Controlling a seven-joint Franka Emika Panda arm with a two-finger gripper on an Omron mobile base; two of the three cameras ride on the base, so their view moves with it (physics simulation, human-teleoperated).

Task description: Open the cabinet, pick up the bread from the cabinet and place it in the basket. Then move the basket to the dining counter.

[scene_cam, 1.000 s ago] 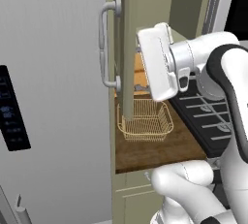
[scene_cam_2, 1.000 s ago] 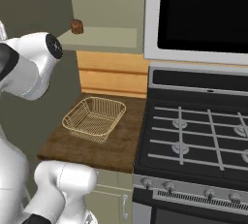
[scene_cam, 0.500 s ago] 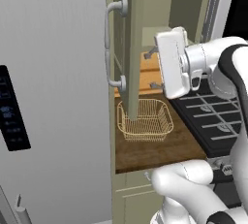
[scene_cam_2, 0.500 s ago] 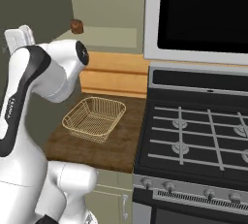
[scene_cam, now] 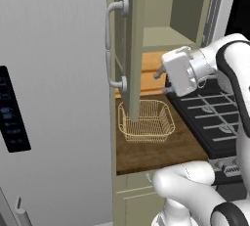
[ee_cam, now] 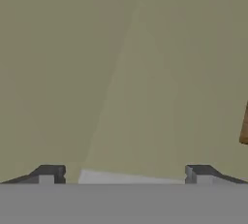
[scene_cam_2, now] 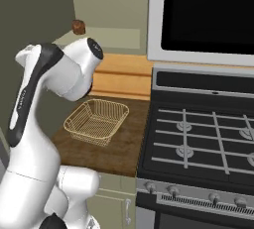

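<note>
The olive-beige cabinet (scene_cam: pixel 166 10) stands open, its door (scene_cam: pixel 134 49) edge-on to me with the curved silver handle (scene_cam: pixel 114 49) facing left. On the cabinet's shelf lies the small dark-brown bread (scene_cam_2: pixel 78 26). Below, the pale gold wire basket (scene_cam: pixel 146 122) (scene_cam_2: pixel 96 120) rests empty on the dark wood countertop (scene_cam: pixel 161 154). My gripper (scene_cam: pixel 161 83) hovers above the basket's right side, just below the shelf, pointing left toward the door. In the hand view the gripper (ee_cam: pixel 124 174) is open, its fingertips (ee_cam: pixel 48 173) wide apart with nothing between them, facing an olive surface.
A grey fridge (scene_cam: pixel 49 98) fills the left. The black gas stove (scene_cam_2: pixel 198 139) adjoins the countertop on the right, with a dark microwave (scene_cam_2: pixel 208 15) above it. A light wooden backsplash (scene_cam_2: pixel 124 77) runs behind the basket. A brown sliver (ee_cam: pixel 244 131) shows at the hand view's right edge.
The hand has drawn back to the right from the door handle and turned toward the cabinet's inside. The door has swung a little toward closed. Basket and bread have not moved.
</note>
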